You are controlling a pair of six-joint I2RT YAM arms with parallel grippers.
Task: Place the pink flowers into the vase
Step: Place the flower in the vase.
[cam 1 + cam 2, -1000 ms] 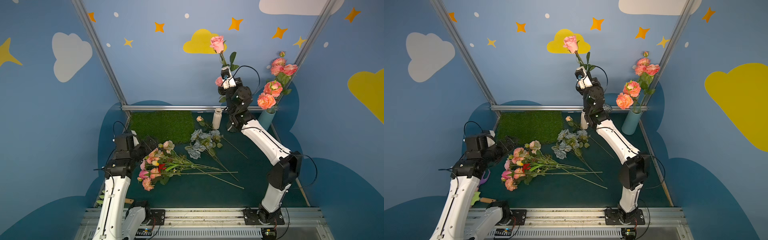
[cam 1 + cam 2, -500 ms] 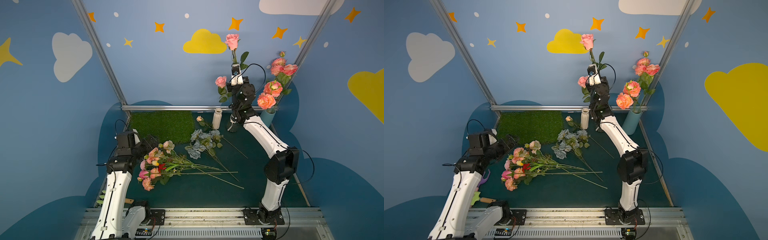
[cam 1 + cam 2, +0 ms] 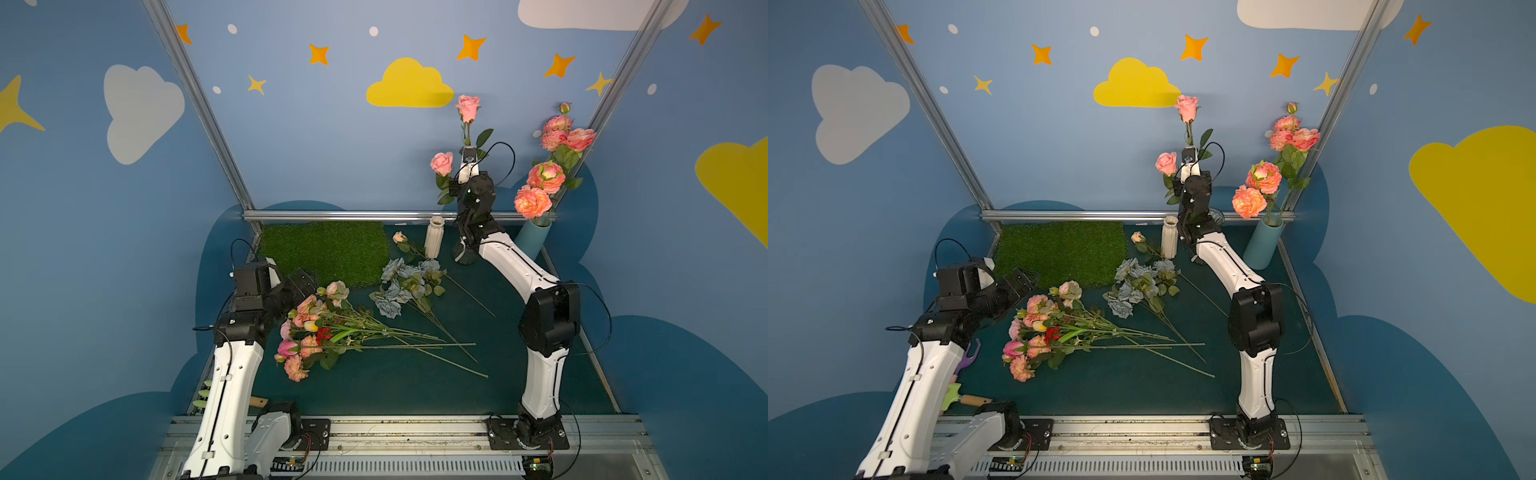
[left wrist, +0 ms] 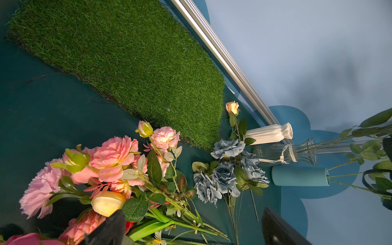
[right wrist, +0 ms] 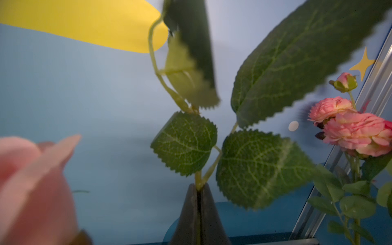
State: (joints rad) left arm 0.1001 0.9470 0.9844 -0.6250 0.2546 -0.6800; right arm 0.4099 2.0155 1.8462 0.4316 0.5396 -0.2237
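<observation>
pink rose (image 3: 468, 107) upright, stem clenched in right end effector (image 5: 199, 187); we log left end effector (image 3: 307, 283) released.

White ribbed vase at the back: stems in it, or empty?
Empty of flowers: the white ribbed ceramic vase stands upright and no stem exits its mouth in both top views or the left wrist view.

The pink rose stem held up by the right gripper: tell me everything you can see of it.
The pink rose stem is an artificial spray, thin and green, held nearly upright, high in the air. One pink bloom tops it; a second bloom sits lower on a separate stem. Its leaves are serrated, veined and fabric-like. The right gripper is shut on the stem just below the leaves. Where its lower end goes cannot be made out.
</observation>
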